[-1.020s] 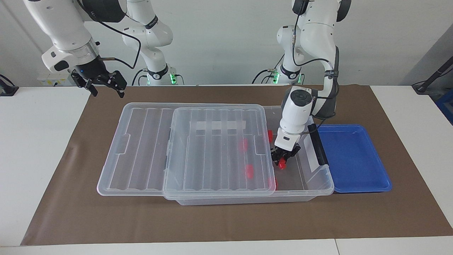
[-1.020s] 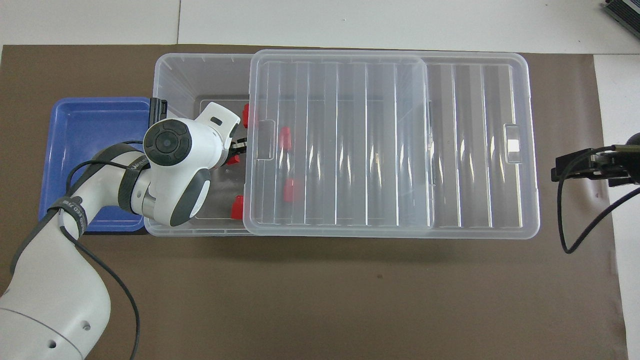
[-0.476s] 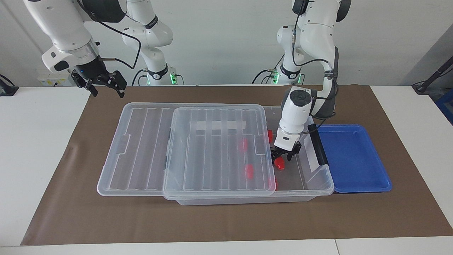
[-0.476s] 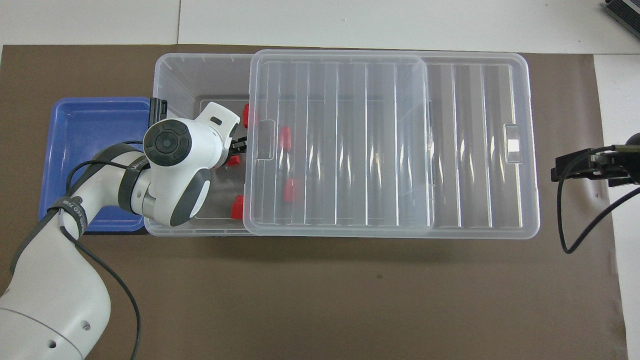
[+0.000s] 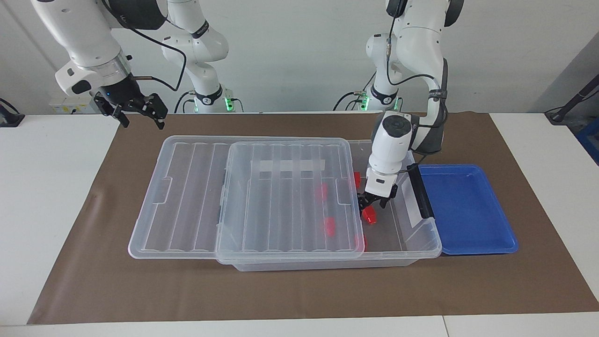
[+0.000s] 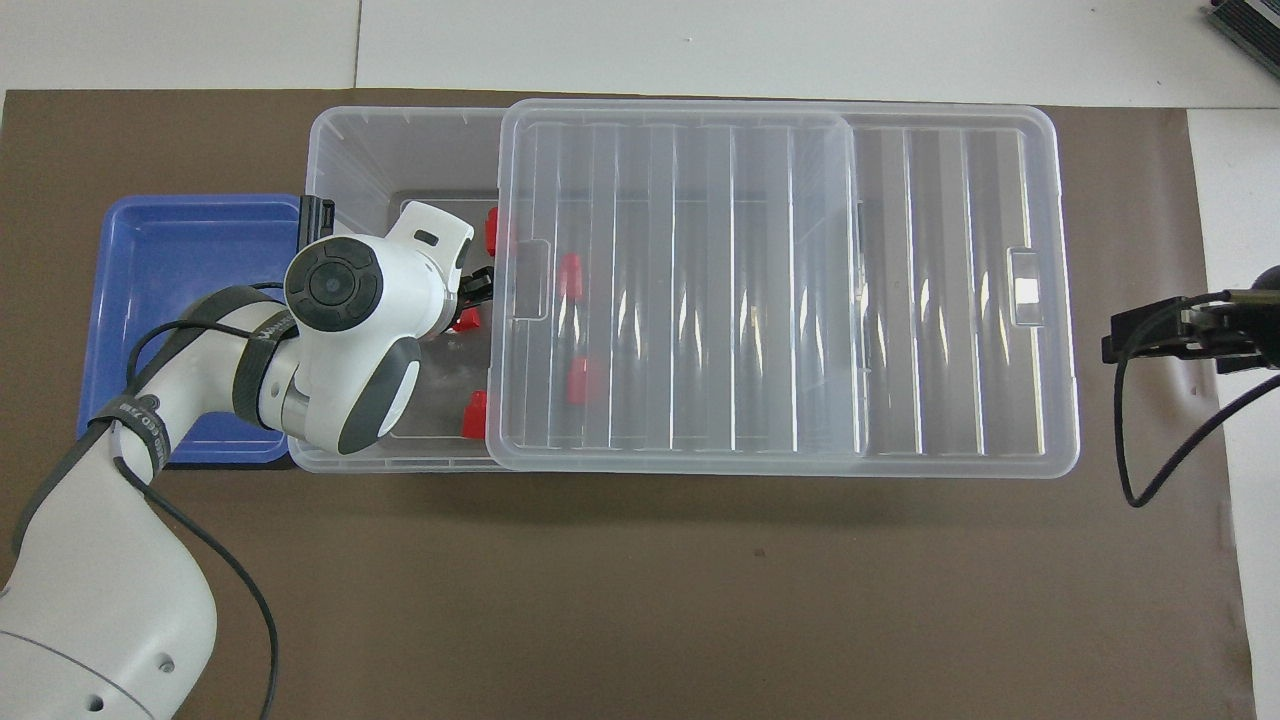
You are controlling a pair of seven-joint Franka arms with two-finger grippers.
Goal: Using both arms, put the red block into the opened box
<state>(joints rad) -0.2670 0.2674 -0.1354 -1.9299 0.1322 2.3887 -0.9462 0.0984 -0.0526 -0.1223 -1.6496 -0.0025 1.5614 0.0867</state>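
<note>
The clear box (image 5: 423,243) (image 6: 335,150) lies along the brown mat, its ribbed lid (image 5: 196,196) (image 6: 900,300) slid toward the right arm's end so the end at the left arm's side is uncovered. My left gripper (image 5: 372,202) (image 6: 478,290) hangs open inside that uncovered part. Just under its fingertips a red block (image 5: 369,216) (image 6: 466,320) lies on the box floor, free of the fingers. Other red blocks (image 5: 356,179) (image 6: 476,412) lie in the box, some seen through the lid. My right gripper (image 5: 135,111) (image 6: 1125,340) waits open in the air over the mat, past the lid's end.
A shallow blue tray (image 5: 468,206) (image 6: 180,260) sits against the box at the left arm's end. The box's black handle (image 5: 420,192) (image 6: 318,215) stands between the left gripper and the tray. Brown mat (image 5: 299,290) stretches from the box to the table's edge.
My left gripper has opened, let go of the red block and risen slightly; the block stays on the box floor. The right arm has not moved.
</note>
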